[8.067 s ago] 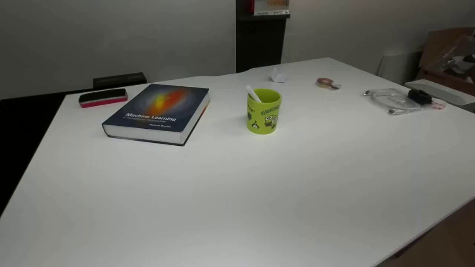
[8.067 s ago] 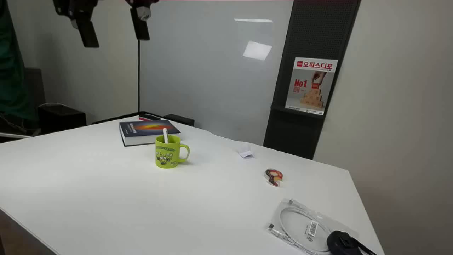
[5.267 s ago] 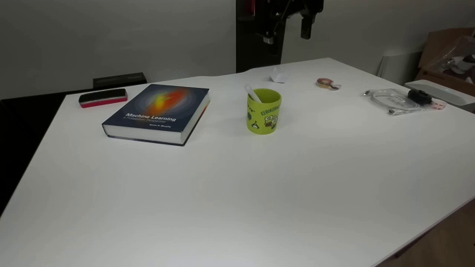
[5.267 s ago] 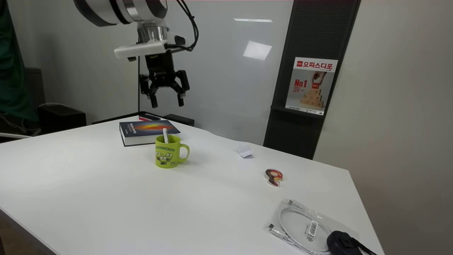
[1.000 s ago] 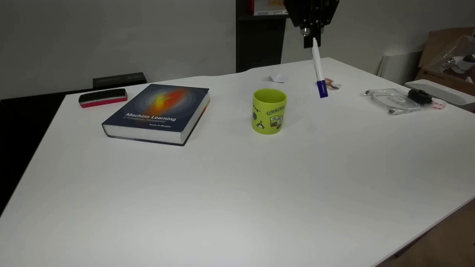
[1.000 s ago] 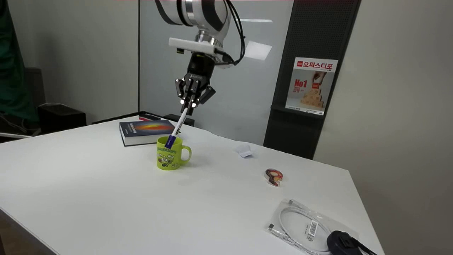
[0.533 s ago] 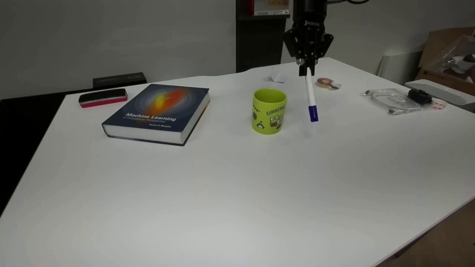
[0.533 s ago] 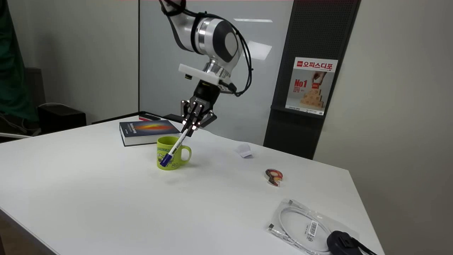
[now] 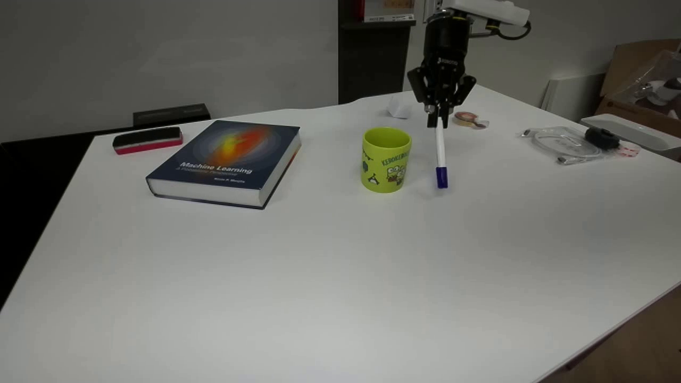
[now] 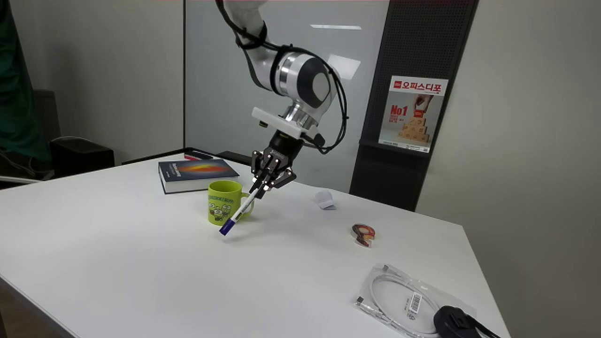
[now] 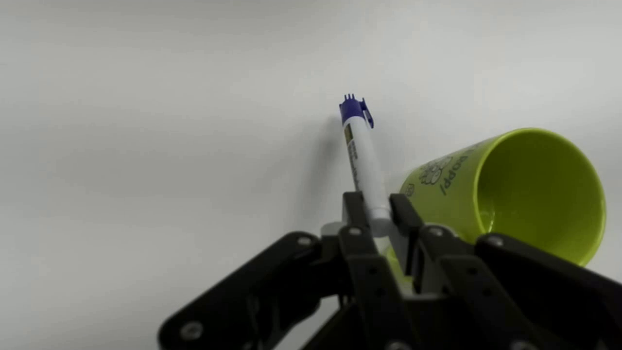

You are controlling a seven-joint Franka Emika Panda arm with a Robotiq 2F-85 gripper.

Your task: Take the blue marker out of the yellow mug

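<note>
The white-and-grey arm [image 10: 295,80] has black cables [image 10: 345,116] and black fingers [image 11: 407,214] studded with grey screws [image 11: 354,231].

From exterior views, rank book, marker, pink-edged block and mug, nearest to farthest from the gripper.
1. Blue marker, held in the gripper
2. Yellow mug, beside the marker
3. Book, beyond the mug
4. Pink-edged block, beyond the book

- From my remote station I count one robot arm [image 10: 292,80]; one gripper [image 11: 379,210]; two fingers [image 11: 406,214] on that gripper;
- one blue marker [image 11: 365,160]; one yellow mug [image 9: 379,169];
- I make it one book [image 9: 223,157]; one black-and-pink block [image 9: 148,141];
- one roll of tape [image 9: 465,119]; one folded white paper [image 10: 325,200];
- one bagged cable [image 10: 414,303]; one black gadget [image 10: 453,321] I can't identify from here;
- I tally one white table [image 9: 319,292]; one poster [image 10: 413,115]; one green cloth [image 10: 21,98];
- one cardboard box [image 9: 636,57]; its contents [image 9: 661,93] are too unclear for me to count.
</note>
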